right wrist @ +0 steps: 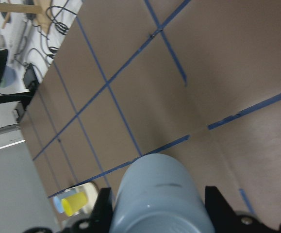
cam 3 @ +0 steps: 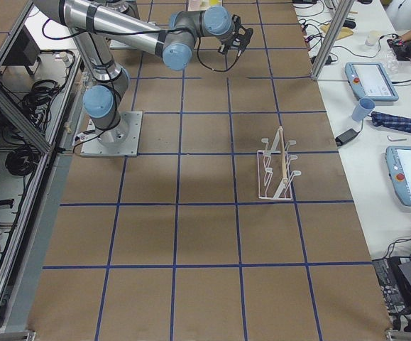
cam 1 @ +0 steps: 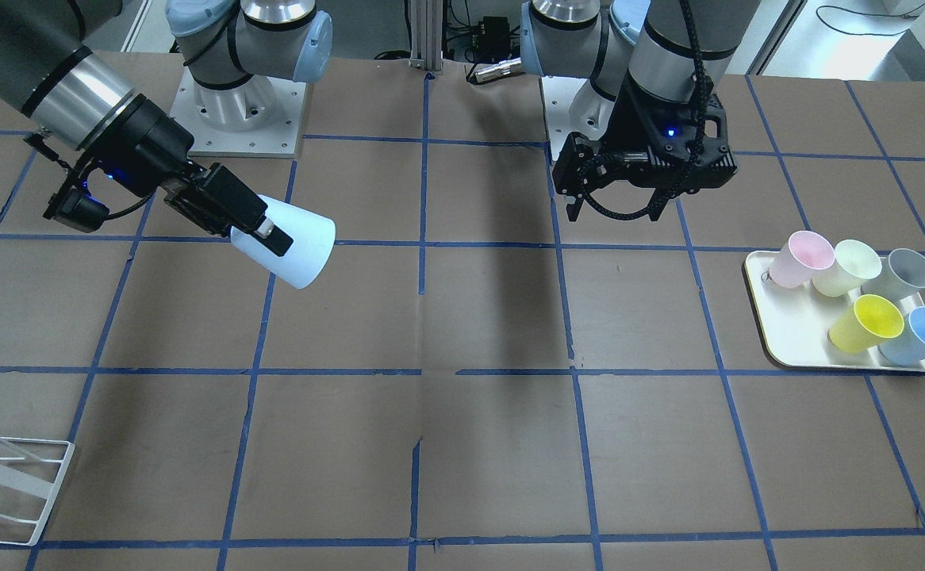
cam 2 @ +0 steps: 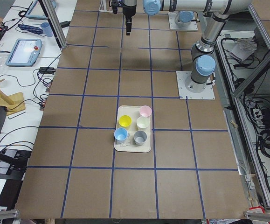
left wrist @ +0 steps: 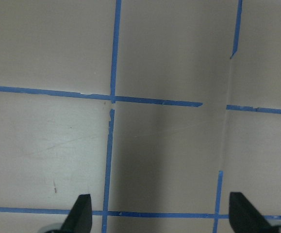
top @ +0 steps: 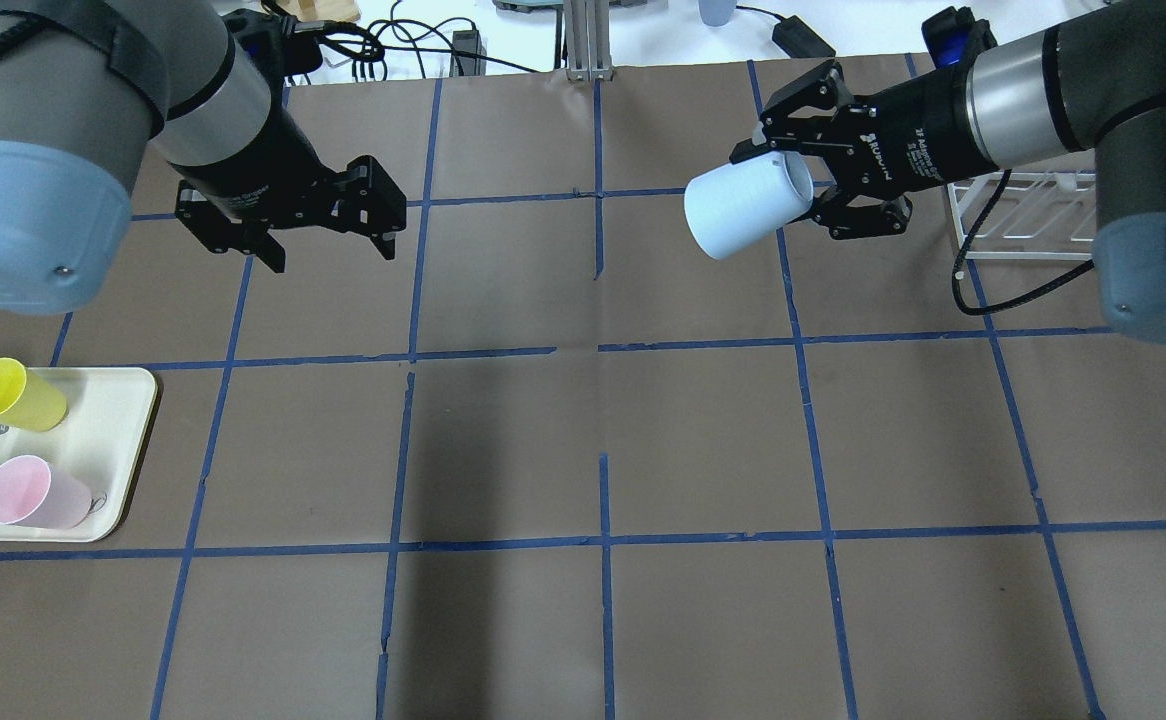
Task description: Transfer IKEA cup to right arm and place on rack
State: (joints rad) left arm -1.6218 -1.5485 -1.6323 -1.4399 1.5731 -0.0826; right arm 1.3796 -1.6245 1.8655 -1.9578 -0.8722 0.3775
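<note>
My right gripper (top: 795, 180) is shut on the rim of the pale-blue IKEA cup (top: 743, 205) and holds it on its side above the table, base pointing toward the table's middle. The front view shows the same gripper (cam 1: 268, 230) and cup (cam 1: 297, 246). In the right wrist view the cup (right wrist: 159, 194) sits between the two fingers. The white wire rack (top: 1018, 215) stands just behind the right arm; it also shows in the front view (cam 1: 10, 484) and right view (cam 3: 276, 167). My left gripper (top: 331, 255) is open and empty; it shows open in the left wrist view (left wrist: 162, 213).
A cream tray (cam 1: 772, 325) at the robot's far left holds pink, pale-green, grey, yellow (cam 1: 867, 323) and a second blue cup (cam 1: 923, 337). The tray also shows in the overhead view (top: 133, 430). The table is brown with blue tape lines.
</note>
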